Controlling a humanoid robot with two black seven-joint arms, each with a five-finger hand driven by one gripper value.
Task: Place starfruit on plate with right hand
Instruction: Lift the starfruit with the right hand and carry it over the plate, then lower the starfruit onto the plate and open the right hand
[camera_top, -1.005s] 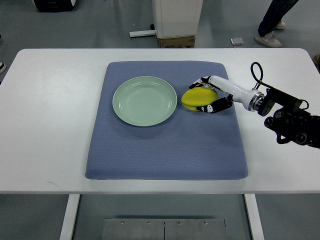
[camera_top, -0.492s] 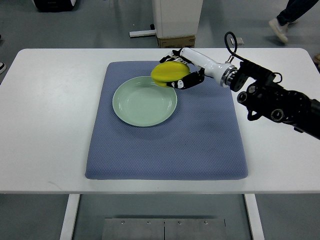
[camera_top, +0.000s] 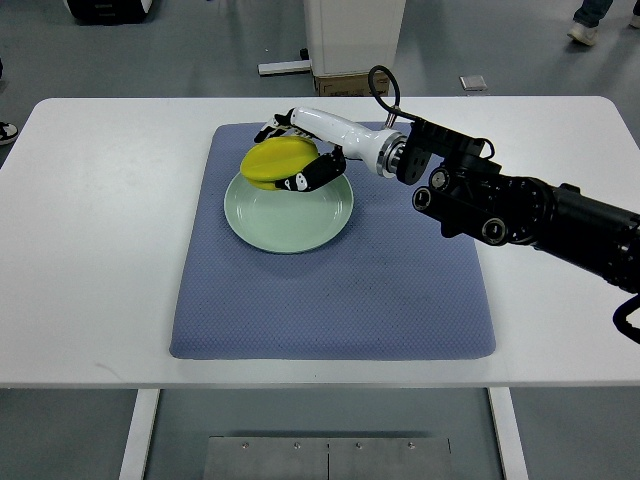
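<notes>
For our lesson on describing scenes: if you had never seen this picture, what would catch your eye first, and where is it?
The yellow starfruit stands out first, gripped in the right hand over the far rim of the green plate. Next comes the long black arm reaching in from the right across the blue mat, which covers the middle of the white table.

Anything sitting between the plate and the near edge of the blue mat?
No. In the top view, only bare blue mat lies between the plate and the mat's near edge.
</notes>
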